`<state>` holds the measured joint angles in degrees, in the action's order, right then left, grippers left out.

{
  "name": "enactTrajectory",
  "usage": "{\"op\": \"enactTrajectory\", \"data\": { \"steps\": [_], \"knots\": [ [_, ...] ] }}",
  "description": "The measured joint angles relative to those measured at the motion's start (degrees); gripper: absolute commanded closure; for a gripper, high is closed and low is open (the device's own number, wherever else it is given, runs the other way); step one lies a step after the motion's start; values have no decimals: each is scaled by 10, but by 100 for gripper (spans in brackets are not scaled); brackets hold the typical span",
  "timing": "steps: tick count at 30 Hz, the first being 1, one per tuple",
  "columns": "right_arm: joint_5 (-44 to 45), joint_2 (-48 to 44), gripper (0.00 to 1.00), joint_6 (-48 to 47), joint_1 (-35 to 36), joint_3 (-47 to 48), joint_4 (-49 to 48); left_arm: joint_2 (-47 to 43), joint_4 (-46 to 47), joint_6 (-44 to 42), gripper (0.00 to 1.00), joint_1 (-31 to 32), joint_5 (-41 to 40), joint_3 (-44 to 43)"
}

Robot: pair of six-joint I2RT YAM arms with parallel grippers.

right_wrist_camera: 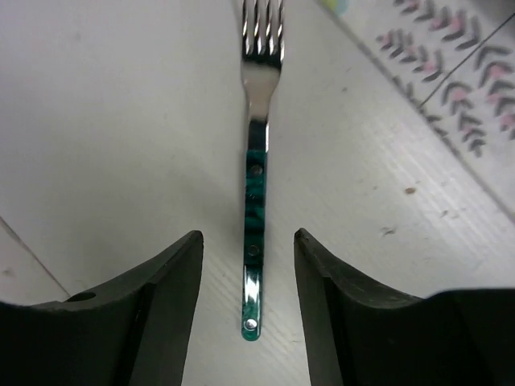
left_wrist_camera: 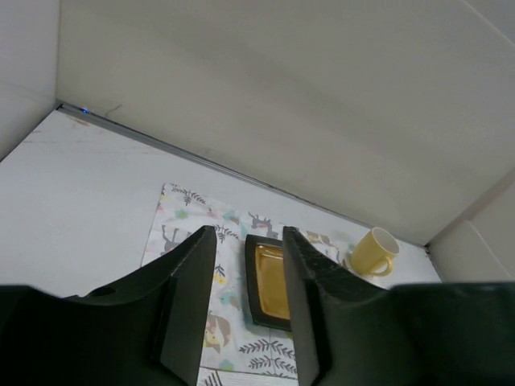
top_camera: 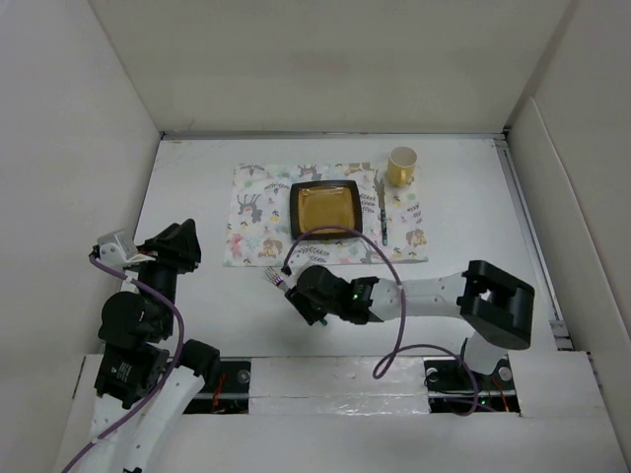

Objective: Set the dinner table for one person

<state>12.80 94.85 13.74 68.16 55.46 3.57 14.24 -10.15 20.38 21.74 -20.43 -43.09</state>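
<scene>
The white dinner table (top_camera: pixel 193 187) holds a patterned placemat (top_camera: pixel 254 225) with a square dark plate with an amber centre (top_camera: pixel 323 208). A green-handled knife (top_camera: pixel 383 213) lies right of the plate, and a yellow mug (top_camera: pixel 401 166) stands at the mat's far right corner. A green-handled fork (right_wrist_camera: pixel 256 193) lies flat on the table just off the mat's near edge. It also shows in the top view (top_camera: pixel 269 279). My right gripper (right_wrist_camera: pixel 248 235) is open, low over the fork's handle end, one finger on each side, not touching it. My left gripper (top_camera: pixel 185 241) is open and empty, left of the mat.
White walls enclose the table on three sides. In the left wrist view the plate (left_wrist_camera: pixel 273 281), mug (left_wrist_camera: pixel 374 252) and placemat (left_wrist_camera: pixel 179 229) lie ahead of my left gripper (left_wrist_camera: pixel 248 235). The placemat's corner (right_wrist_camera: pixel 463 88) lies to the right of the fork. A purple cable loops over my right arm.
</scene>
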Motion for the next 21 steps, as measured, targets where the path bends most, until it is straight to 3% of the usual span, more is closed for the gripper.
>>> {"op": "enactTrajectory", "data": {
  "steps": [5, 6, 7, 10, 12, 18, 21],
  "knots": [
    [17, 67, 46, 7, 25, 10, 14, 0, 0, 3, 55, 0, -2, 0],
    [20, 71, 53, 6, 25, 16, 15, 0, 0, 3, 54, 0, -3, 0],
    [26, 78, 53, 7, 24, 25, 16, 0, 0, 3, 54, 0, -4, 0],
    [38, 92, 87, 9, 24, 40, 20, 0, 0, 3, 54, 0, -5, 0],
    [40, 100, 100, 11, 24, 51, 23, 0, 0, 5, 53, 0, -6, 0],
    [33, 109, 100, 14, 36, 81, 56, 0, -4, 27, 52, 0, -35, 0],
    [19, 104, 100, 12, 43, 101, 75, -5, -10, 52, 45, 0, -64, 0]
  ]
}}
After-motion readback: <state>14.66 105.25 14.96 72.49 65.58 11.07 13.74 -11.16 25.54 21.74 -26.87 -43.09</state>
